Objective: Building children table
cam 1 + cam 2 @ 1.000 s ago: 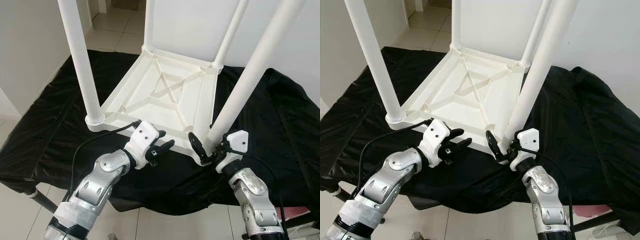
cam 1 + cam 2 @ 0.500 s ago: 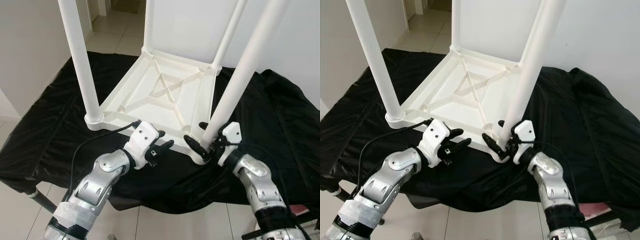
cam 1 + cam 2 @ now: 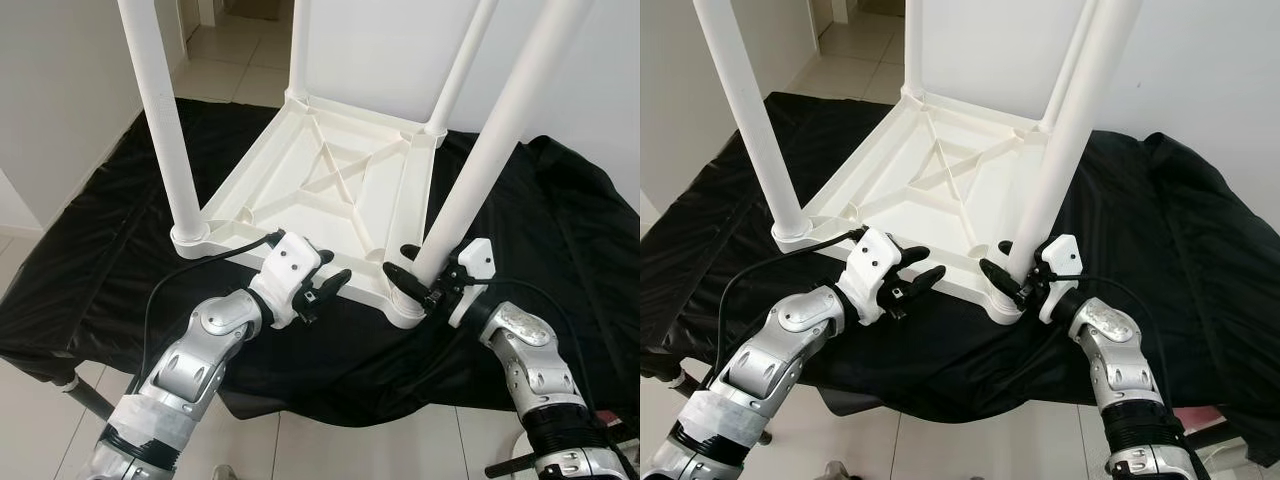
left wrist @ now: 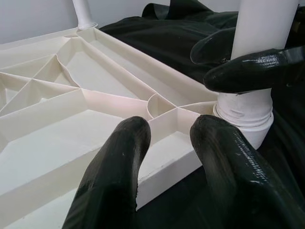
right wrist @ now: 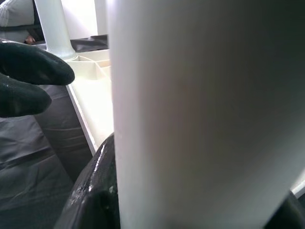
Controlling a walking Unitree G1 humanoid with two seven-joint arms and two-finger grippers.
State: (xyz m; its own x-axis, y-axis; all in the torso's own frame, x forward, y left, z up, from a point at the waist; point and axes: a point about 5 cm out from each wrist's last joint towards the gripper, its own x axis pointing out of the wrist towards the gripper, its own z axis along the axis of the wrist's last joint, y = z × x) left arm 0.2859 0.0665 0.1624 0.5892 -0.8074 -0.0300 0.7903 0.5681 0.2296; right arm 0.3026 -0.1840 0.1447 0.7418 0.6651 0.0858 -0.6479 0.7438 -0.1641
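A white children's table [image 3: 330,190] lies upside down on a black cloth, with its legs pointing up. My right gripper [image 3: 412,266] is shut on the near right leg [image 3: 480,160], just above the leg's socket. One finger passes in front of the leg and the other behind it. The right wrist view shows that leg [image 5: 200,114] close up between the fingers. My left gripper [image 3: 330,280] is open at the tabletop's front rim [image 4: 167,167], close to the same corner. Nothing is held between its fingers [image 4: 119,167].
The black cloth [image 3: 100,260] drapes over a low support and hangs off the near edge. The near left leg [image 3: 165,130] and two rear legs stand upright. Tiled floor [image 3: 230,60] lies beyond, and a white wall [image 3: 60,100] is on the left.
My right wrist has swung out to the right and its fingers have closed around the leg slightly higher. My left gripper has stayed at the table's front rim.
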